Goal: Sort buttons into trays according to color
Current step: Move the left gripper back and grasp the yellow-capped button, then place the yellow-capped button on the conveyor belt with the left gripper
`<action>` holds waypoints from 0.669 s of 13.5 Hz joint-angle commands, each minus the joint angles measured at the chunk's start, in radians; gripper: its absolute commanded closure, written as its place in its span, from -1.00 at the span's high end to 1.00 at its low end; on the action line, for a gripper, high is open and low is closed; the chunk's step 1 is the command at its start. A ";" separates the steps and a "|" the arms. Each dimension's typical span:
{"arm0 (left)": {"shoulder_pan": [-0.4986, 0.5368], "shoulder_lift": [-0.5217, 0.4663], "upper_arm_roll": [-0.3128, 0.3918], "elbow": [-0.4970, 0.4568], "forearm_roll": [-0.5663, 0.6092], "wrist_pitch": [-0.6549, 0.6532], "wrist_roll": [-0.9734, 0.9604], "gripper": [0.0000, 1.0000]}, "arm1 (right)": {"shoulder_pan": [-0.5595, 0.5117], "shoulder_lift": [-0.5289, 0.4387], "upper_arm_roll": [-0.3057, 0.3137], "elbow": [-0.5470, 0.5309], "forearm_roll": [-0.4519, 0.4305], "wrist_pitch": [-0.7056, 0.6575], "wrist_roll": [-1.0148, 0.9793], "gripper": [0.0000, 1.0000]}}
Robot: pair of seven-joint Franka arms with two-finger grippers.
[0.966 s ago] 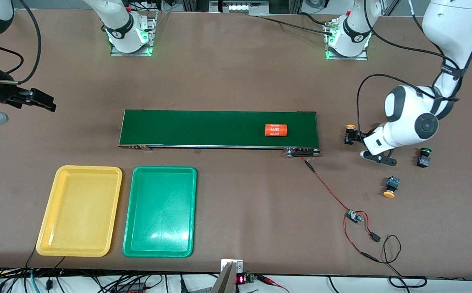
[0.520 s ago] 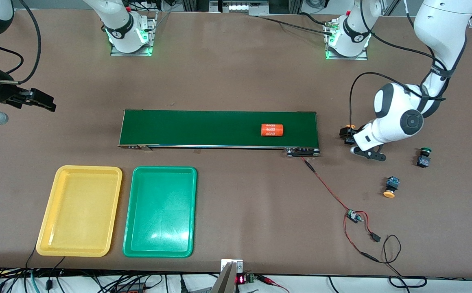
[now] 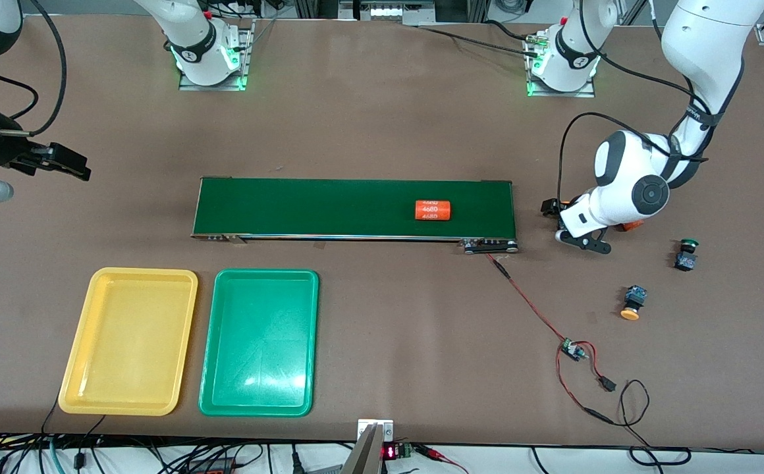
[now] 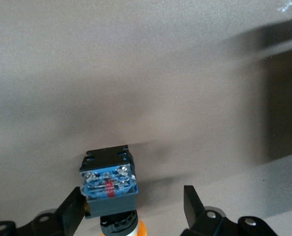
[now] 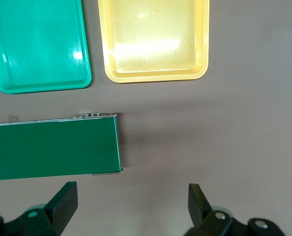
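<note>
A yellow-capped button point(image 4: 109, 184) with a blue-black body sits between the fingers of my left gripper point(image 4: 133, 209), beside the conveyor's end. One finger point(image 4: 72, 214) is against its body and the other stands apart, so the gripper is open. In the front view the left gripper point(image 3: 563, 224) hides that button. Another yellow button point(image 3: 632, 303) and a green button point(image 3: 685, 253) lie nearer the front camera. The yellow tray point(image 3: 128, 275) and green tray point(image 3: 267, 274) hold nothing. My right gripper point(image 3: 59, 161) waits open over bare table at the right arm's end.
A long dark-green conveyor point(image 3: 329, 207) carries an orange 4680 cylinder point(image 3: 433, 210). Something orange point(image 3: 629, 226) peeks out under the left wrist; I cannot tell what it is. A red wire with a small board point(image 3: 573, 349) runs from the conveyor's end toward the table's front edge.
The left hand has slid toward the conveyor's end and now covers the yellow button it was beside. The orange cylinder has drifted along the belt toward the right arm's end.
</note>
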 commanded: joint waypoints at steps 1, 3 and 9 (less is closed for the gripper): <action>0.004 -0.015 -0.005 -0.017 0.000 0.011 0.006 0.11 | -0.003 -0.004 0.001 0.001 0.014 0.001 0.016 1.00; 0.004 -0.015 -0.005 -0.017 0.000 0.005 0.008 -0.33 | -0.005 -0.004 0.001 0.001 0.014 0.001 0.014 1.00; 0.004 -0.058 -0.006 0.000 0.002 -0.025 0.011 -1.00 | -0.011 -0.004 0.001 0.001 0.014 0.001 0.014 1.00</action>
